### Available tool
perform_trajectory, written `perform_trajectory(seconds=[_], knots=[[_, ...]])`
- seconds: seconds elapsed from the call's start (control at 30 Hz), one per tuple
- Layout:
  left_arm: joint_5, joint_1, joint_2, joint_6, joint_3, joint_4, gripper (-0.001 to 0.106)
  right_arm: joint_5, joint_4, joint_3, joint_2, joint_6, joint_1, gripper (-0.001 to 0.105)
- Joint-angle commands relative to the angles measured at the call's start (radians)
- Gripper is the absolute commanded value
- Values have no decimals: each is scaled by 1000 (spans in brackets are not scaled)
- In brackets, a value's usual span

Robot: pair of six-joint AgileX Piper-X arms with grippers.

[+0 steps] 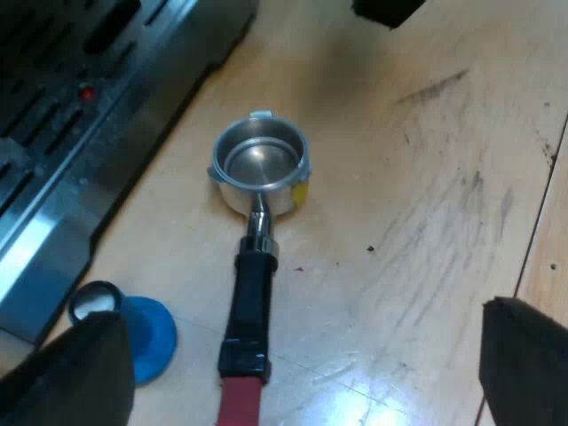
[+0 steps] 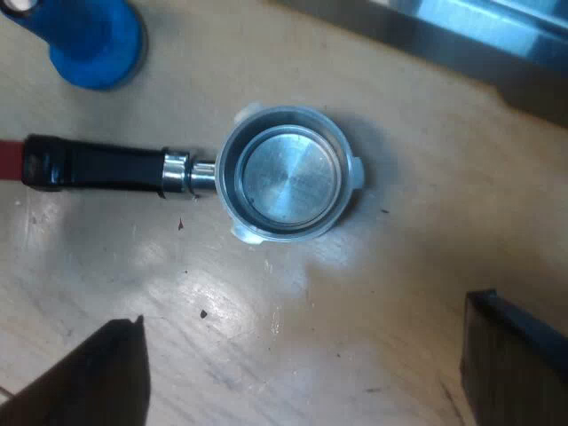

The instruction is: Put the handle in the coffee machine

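The metal holder (image 1: 260, 164) lies loose on the pale, scuffed surface (image 1: 426, 177), not yet in the espresso machine (image 1: 80, 133). Grasping and locking are still to do. Its round, shiny steel basket is empty, and its black handle ends in red. With the handle pointing to six o'clock, the blue tamper (image 1: 142, 333) stands at seven and the machine's ribbed steel front at ten. My left jaws and right jaws gape open, empty, over the holder.
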Motion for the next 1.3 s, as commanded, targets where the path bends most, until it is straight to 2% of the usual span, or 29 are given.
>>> perform_trajectory(seconds=[0.03,0.3,0.47,0.87,1.3], knots=[[4,-1,-2,0,5,-7,80,-49,-20,-9,45,-13,-3,72],[-17,-1,-2,-3,23,-16,80,-63,-43,-33,166,-13,-3,72],[-17,-1,-2,-12,23,-22,80,-59,-64,-45,222,-35,-6,72],[-17,-1,-2,-12,23,-24,80,-90,-128,-47,263,-35,-79,72],[-17,-1,-2,-12,23,-24,80,-130,-199,-47,325,-27,-93,72]])
